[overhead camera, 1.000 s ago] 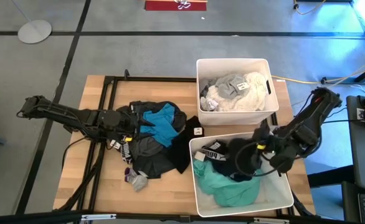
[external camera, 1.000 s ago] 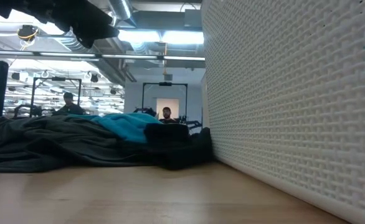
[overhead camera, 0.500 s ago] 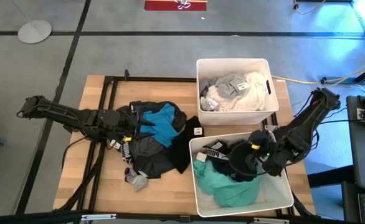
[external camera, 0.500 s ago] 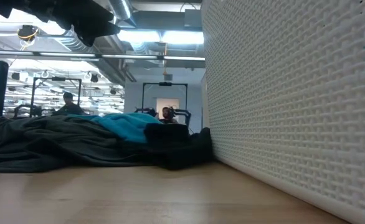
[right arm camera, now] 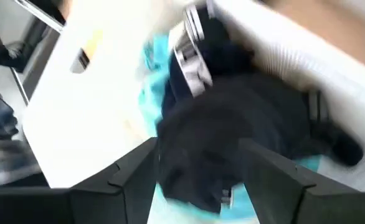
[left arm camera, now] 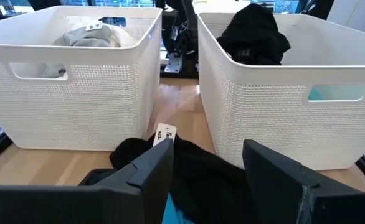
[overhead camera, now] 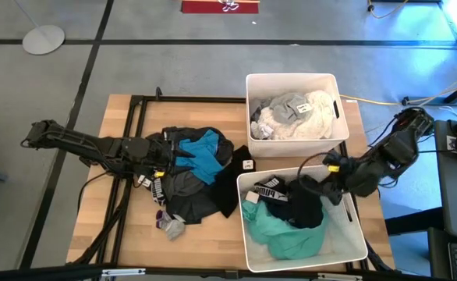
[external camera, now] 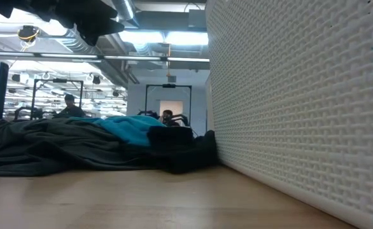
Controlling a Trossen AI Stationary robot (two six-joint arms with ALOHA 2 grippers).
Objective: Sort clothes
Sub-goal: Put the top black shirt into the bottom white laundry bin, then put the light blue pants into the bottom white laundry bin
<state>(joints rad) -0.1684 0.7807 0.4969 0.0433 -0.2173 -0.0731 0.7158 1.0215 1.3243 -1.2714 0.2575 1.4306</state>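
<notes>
A pile of clothes [overhead camera: 191, 181], dark grey, black and blue, lies on the table left of the two white bins. My left gripper [overhead camera: 168, 162] hangs open above the pile's left side; in the left wrist view its fingers [left arm camera: 151, 168] stand over a black garment [left arm camera: 201, 180]. My right gripper [overhead camera: 316, 187] is open over the near bin [overhead camera: 356, 234]. Below it a black garment [overhead camera: 300, 209] lies in that bin on a mint-green one [overhead camera: 283, 234]. In the right wrist view the same black garment [right arm camera: 232, 124] shows beyond the open fingers.
The far bin [overhead camera: 291, 76] holds white and light grey clothes [overhead camera: 295, 113]. A small grey sock [overhead camera: 170, 226] lies at the pile's near end. In the low view the near bin's wall [external camera: 301, 95] fills the right side. Bare wood shows at the table's left and near left.
My right gripper has opened and let go of the black garment, which has dropped and spread out in the near bin on the mint-green one. The gripper has then drawn back toward the table's right edge.
</notes>
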